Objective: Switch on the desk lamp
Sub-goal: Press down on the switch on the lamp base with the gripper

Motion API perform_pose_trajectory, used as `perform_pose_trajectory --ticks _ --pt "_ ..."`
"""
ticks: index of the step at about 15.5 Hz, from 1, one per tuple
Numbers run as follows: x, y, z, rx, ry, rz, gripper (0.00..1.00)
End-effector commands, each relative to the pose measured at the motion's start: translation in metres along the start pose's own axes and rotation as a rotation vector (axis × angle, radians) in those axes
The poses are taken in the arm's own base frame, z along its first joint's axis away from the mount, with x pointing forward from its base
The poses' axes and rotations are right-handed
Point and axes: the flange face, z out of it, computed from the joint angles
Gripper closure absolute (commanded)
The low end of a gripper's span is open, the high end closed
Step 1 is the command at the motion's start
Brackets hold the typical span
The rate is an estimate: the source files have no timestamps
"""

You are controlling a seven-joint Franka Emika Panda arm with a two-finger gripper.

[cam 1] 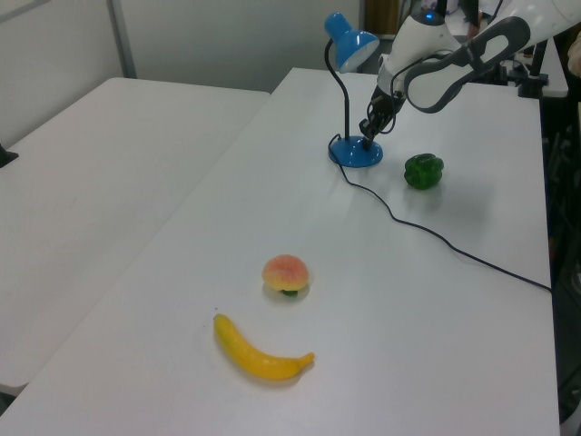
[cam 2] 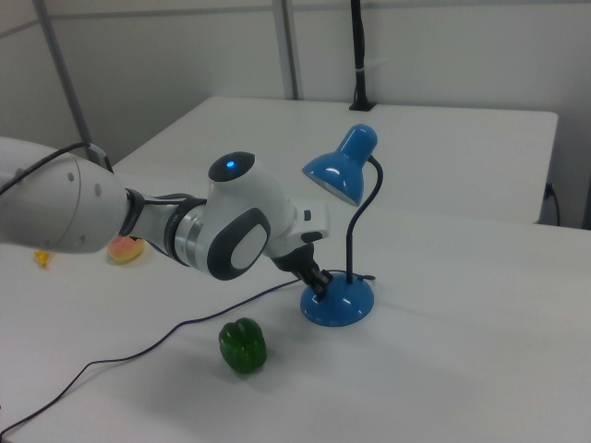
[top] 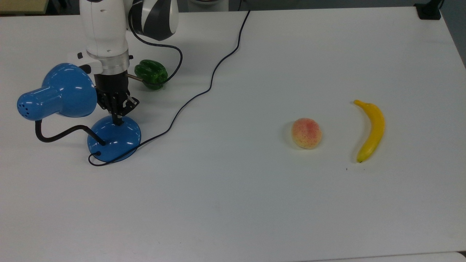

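The blue desk lamp stands at the top view's left, with its cone shade (top: 60, 91), black gooseneck (top: 58, 136) and round domed base (top: 116, 140). In the left view the lamp base (cam 1: 356, 153) is at the far end of the table; in the right view the lamp base (cam 2: 338, 303) is in the middle, under the shade (cam 2: 337, 171). My gripper (top: 117, 121) points down with its fingers shut together, tips touching the top of the base at its far side. The gripper (cam 1: 368, 138) and gripper (cam 2: 319, 282) meet the base the same way in the side views.
The lamp's black cord (top: 204, 91) snakes across the white table (top: 233, 203) to its far edge. A green pepper (top: 151, 74) lies just right of the arm in the top view. A peach (top: 306, 133) and a banana (top: 370, 131) lie at the top view's right.
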Motion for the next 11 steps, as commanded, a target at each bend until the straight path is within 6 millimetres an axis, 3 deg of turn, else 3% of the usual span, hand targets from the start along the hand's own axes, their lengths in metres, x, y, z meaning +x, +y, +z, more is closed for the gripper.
perform_pose_trajectory --ticks 1,11 --pt "0.0039 0.0016 0.0055 -0.002 0.038 0.005 1.00" --pt "0.0023 0.0023 0.0105 -0.005 0.032 -0.001 1.00"
